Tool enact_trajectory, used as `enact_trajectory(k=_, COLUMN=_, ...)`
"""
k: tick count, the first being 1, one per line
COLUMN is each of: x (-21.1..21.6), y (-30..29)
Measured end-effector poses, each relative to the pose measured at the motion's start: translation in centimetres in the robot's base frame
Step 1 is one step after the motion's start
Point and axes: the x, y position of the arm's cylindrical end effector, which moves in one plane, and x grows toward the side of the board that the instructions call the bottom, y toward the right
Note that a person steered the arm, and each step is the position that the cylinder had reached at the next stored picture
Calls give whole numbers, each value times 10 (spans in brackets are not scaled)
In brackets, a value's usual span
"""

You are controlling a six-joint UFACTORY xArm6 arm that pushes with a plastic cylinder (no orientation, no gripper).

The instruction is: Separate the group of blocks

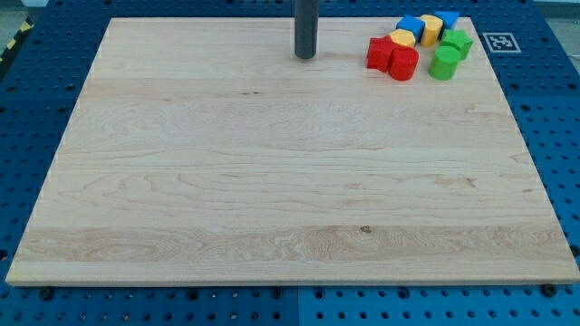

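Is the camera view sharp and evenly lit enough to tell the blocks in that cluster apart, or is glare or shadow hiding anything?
Camera view: even, soft light, no glare on the board; focus sharp. My tip casts hardly any shadow. The cluster is small and packed, so the red blocks merge at their edges; the blue ones are partly hidden behind the yellow.

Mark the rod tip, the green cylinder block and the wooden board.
my tip (305, 57), camera view, rod's lower end
green cylinder block (443, 63), camera view, side face
wooden board (272, 181), camera view, bare middle
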Motion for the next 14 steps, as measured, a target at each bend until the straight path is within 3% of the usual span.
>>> enact_trajectory(k=1, x=41, y=15)
enact_trajectory(k=3, x=145, y=178)
enact_trajectory(k=4, x=148, y=287)
enact_trajectory(k=5, x=139, y=323)
enact_trajectory(k=6, x=88, y=324)
enact_trajectory(k=8, x=-63, y=312)
enact_trajectory(k=9, x=-64, y=304)
enact_trajectory(k=11, x=-87, y=217)
enact_trajectory(k=14, x=-84, y=201)
